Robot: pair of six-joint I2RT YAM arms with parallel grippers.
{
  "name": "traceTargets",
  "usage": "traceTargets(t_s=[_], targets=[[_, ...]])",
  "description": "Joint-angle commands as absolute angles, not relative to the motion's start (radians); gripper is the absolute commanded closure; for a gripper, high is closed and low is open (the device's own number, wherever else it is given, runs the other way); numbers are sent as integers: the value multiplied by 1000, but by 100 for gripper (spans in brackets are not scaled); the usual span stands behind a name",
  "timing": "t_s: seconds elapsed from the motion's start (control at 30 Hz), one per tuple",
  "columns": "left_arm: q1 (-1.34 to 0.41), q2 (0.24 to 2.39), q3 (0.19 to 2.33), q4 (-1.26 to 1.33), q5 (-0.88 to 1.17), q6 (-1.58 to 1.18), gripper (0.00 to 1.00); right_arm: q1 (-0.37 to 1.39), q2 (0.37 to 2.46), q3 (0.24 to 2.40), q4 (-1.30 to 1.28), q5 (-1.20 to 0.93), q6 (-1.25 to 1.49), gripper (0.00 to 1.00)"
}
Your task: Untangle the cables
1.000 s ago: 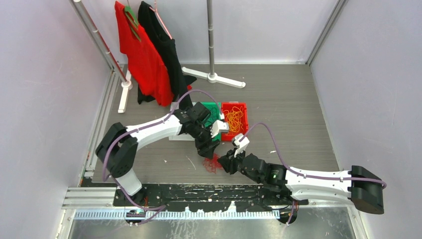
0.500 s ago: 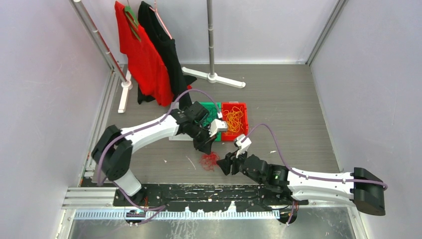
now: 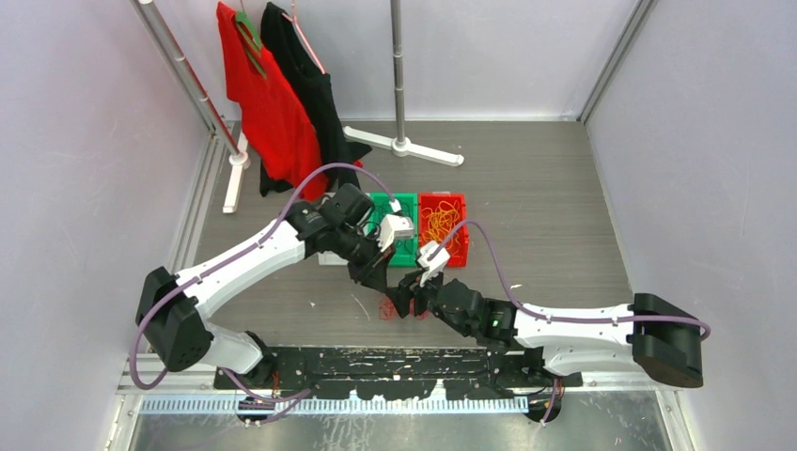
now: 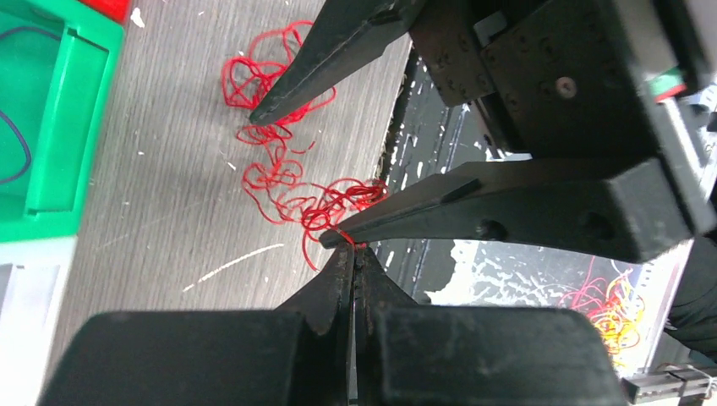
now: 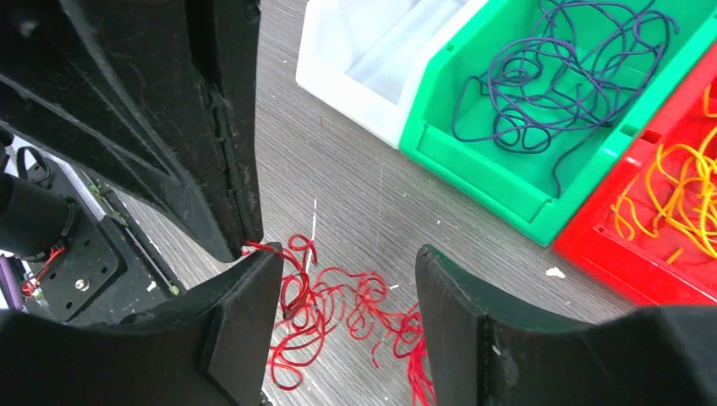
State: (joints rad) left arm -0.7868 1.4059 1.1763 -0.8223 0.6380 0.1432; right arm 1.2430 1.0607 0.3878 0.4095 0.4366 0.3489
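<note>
The red cable (image 4: 270, 178) lies as a loose loopy wad on the grey table (image 3: 564, 216), just in front of the bins. My left gripper (image 4: 355, 251) is shut, pinching one strand at the wad's near edge. My right gripper (image 5: 347, 266) is open, its two fingers straddling the red cable (image 5: 338, 304); one fingertip (image 5: 258, 266) touches the left gripper's tip. In the top view both grippers meet over the red cable (image 3: 386, 307). A dark purple cable (image 5: 550, 76) lies in the green bin (image 5: 473, 161). An orange-yellow cable (image 5: 676, 194) lies in the red bin (image 5: 626, 254).
A white bin (image 5: 372, 51) stands left of the green one. A clothes rack with a red shirt (image 3: 268, 103) and a black shirt (image 3: 305, 85) stands at the back left, and a pole stand's base (image 3: 404, 146) sits behind the bins. The black base plate (image 3: 376, 362) borders the near edge.
The left gripper has shut on a red strand and risen. The right gripper has opened and moved left over the wad.
</note>
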Motion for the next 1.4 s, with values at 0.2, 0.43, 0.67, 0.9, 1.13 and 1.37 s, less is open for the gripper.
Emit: traceTargets(t_s=[0.2, 0.43, 0.67, 0.9, 1.13, 1.37], targets=[[-783, 1322, 1337, -990, 831, 123, 100, 1249, 1176, 420, 628, 491, 324, 36], [-765, 1357, 1626, -1207, 801, 257, 100, 1249, 1222, 360, 692, 530, 368, 37], [-741, 1342, 1807, -1288, 755, 327, 100, 1249, 1232, 294, 680, 523, 421, 39], [-741, 1315, 1918, -1271, 673, 343, 100, 1248, 1030, 237, 540, 551, 439, 40], [-741, 1287, 1861, -1240, 616, 354, 100, 1252, 800, 396, 456, 391, 276, 28], [-740, 1279, 1806, -1226, 637, 337, 100, 1255, 939, 662, 441, 181, 193, 26]])
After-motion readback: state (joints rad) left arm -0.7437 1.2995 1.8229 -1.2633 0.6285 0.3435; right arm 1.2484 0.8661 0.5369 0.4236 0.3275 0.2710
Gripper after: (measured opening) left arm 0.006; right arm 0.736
